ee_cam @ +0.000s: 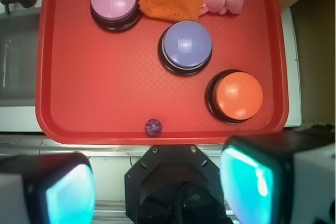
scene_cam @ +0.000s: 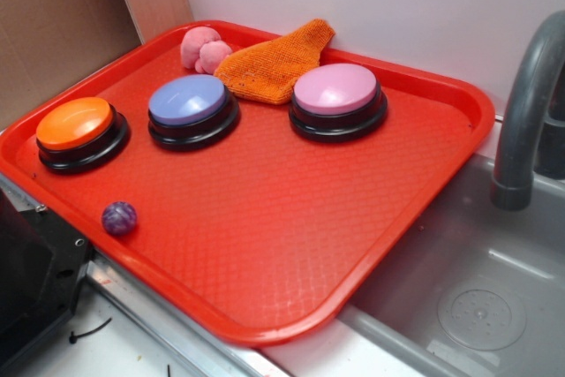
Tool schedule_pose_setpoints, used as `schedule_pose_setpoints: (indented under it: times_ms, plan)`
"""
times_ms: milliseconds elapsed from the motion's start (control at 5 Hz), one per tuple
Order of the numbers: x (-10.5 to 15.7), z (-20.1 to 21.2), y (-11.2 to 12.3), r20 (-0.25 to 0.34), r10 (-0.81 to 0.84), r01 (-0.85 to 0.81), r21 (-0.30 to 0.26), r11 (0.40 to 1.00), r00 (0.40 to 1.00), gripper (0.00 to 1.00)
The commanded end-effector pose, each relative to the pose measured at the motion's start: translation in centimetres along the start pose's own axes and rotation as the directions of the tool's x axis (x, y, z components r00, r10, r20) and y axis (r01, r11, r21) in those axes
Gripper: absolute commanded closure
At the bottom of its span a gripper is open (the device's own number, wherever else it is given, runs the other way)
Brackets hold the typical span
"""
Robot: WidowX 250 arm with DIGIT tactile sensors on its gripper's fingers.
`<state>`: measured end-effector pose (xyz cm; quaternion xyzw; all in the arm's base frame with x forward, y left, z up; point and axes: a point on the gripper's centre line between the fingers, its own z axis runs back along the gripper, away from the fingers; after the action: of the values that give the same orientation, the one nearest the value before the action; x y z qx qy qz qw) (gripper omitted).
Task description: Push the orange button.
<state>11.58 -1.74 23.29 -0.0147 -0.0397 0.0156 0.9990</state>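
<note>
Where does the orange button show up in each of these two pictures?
Exterior view: the orange button sits at the far left of the red tray, left of the blue-purple button.
Wrist view: it sits at the tray's right side, lower right of the blue-purple button.
Shared landmark: the small purple ball near the tray's edge.

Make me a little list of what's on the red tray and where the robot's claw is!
tray: red tray beside a grey sink
orange button: at one end of the row, not pressed
blue-purple button: middle of the row
pink button: other end, nearest the faucet
orange cloth: at the tray's back edge, behind the buttons
pink soft toy: beside the cloth
small purple ball: near the front rim
gripper: open, high above the tray's near edge, touching nothing
</note>
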Motion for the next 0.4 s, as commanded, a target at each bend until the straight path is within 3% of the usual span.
schedule_pose_setpoints:
  times_ms: [0,200]
  plan:
    - [0.0,0.0,0.0,0.0,0.0,0.0,0.0,1.0,1.0,0.0]
    - [4.4,-5.2,4.2,-0.046,0.244,-0.239,0.084,0.967,0.969,0.0]
